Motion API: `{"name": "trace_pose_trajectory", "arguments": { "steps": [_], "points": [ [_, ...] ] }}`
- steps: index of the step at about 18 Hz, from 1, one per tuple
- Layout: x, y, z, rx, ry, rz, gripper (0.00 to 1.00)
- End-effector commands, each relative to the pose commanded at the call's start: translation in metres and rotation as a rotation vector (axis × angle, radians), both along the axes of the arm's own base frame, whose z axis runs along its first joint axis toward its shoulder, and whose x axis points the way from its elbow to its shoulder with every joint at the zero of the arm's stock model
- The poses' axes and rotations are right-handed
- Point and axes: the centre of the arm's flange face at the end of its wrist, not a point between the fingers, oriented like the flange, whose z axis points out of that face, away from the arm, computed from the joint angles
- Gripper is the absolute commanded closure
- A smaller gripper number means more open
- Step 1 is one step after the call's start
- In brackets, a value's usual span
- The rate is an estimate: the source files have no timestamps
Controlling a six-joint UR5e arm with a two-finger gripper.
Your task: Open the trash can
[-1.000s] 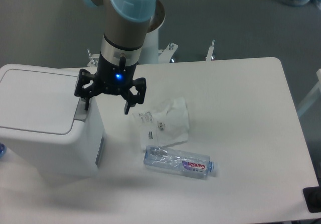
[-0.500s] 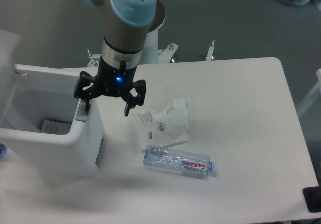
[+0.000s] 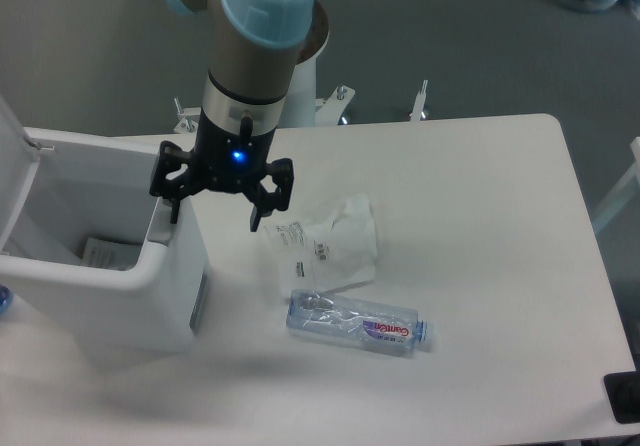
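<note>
Above the trash can (image 3: 110,286) front rim, gripper (image 3: 217,213) spread wide, holding nothing, left finger at the grey tab

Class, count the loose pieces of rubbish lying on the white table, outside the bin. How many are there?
2: a crumpled plastic wrapper just right of the trash can, and a clear plastic bottle lying in front of it. More rubbish may lie hidden inside the bin.

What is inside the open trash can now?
Inside the trash can, a dark grey piece lies at the bottom. The near wall hides the rest of the floor, so other contents cannot be seen.
</note>
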Motion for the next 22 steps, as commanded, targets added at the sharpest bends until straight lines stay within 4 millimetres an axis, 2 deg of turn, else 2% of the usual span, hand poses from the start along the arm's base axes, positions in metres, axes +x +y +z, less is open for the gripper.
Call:
{"name": "trace_pose_trajectory", "arguments": {
  "steps": [2, 4, 5, 6, 8, 13, 15, 17, 20, 22],
  "points": [
    [-0.019, -0.012, -0.008, -0.038, 0.048, -0.058, 0.0],
    [-0.045, -0.034, -0.016, -0.074, 0.071, -0.086, 0.0],
    [-0.052, -0.043, -0.018, -0.078, 0.078, -0.101, 0.0],
    [-0.062, -0.056, -0.015, -0.076, 0.092, -0.106, 0.0],
    [-0.101, -0.092, -0.02, -0.083, 0.105, -0.102, 0.0],
    [-0.168, -0.165, -0.048, -0.113, 0.126, -0.183, 0.0],
    [-0.193, -0.185, -0.063, -0.123, 0.117, -0.208, 0.0],
    [-0.207, -0.196, -0.067, -0.122, 0.136, -0.209, 0.0],
    [-0.24, -0.188, -0.092, -0.116, 0.191, -0.223, 0.0],
    [-0.262, -0.177, -0.097, -0.133, 0.218, -0.231, 0.0]
  ]
}}
